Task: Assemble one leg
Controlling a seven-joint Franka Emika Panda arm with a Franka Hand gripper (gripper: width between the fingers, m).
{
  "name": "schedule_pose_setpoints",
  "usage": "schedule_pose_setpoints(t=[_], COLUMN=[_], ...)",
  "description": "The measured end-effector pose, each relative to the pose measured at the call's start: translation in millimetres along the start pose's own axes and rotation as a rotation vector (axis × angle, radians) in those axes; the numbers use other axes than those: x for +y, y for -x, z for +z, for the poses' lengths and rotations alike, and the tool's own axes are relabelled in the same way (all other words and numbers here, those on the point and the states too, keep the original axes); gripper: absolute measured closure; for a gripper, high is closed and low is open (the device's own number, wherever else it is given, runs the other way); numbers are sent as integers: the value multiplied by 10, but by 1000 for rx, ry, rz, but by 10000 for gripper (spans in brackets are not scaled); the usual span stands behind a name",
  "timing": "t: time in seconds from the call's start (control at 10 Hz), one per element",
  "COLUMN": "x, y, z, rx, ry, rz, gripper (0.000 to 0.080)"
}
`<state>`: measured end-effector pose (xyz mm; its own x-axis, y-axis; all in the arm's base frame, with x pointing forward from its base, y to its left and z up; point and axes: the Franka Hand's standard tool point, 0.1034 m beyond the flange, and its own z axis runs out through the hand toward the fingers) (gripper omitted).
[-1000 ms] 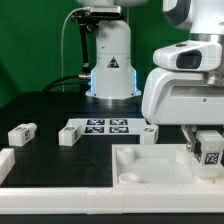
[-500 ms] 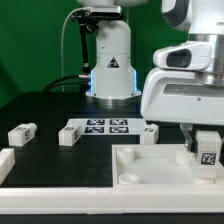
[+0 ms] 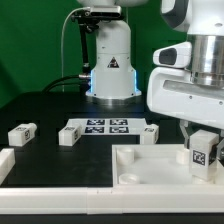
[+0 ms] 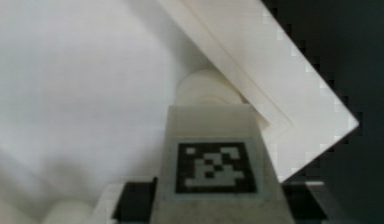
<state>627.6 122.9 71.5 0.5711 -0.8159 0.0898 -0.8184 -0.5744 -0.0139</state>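
My gripper (image 3: 203, 150) is shut on a leg (image 3: 203, 152), a small white peg with a black-and-white tag, and holds it over the right corner of the large white square piece (image 3: 150, 168). In the wrist view the leg (image 4: 214, 140) stands between my dark fingertips (image 4: 141, 197), with its far end at a round corner socket (image 4: 207, 82) of the white piece (image 4: 82, 90). Three more legs lie on the table: one (image 3: 22, 133) at the exterior view's left, one (image 3: 68, 135) beside the marker board, and one (image 3: 149, 133) behind the square piece.
The marker board (image 3: 104, 126) lies flat in front of the arm's white base (image 3: 110, 62). A white bar (image 3: 6, 163) lies at the exterior view's left edge. A long white rim (image 3: 60, 200) runs along the front.
My gripper and the leg it holds have turned in place. The other parts have not moved.
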Motion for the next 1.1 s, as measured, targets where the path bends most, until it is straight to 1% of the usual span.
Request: schedule_pose_setpoints(t=[0.2,0.4,0.5,0.6,0.7,0.8,0.9,1.0,1.1], x=[-17,-27,-27,-27,-28,-38,-40,-47,-56], y=[53,74,75,77,79,64,55,69,80], z=[-4,-3,-3,-1,-1,-5,-4,-7,-15], rx=[-1,-11,-11,-11,-11,-5,-1,-1,0], ry=[2,-1,-1,-1,-2,-10,-14,-14,-16], rz=[236,359,320,285,284,199,40,-39,-182], gripper=[508,508,508,346,222,222,165,154,154])
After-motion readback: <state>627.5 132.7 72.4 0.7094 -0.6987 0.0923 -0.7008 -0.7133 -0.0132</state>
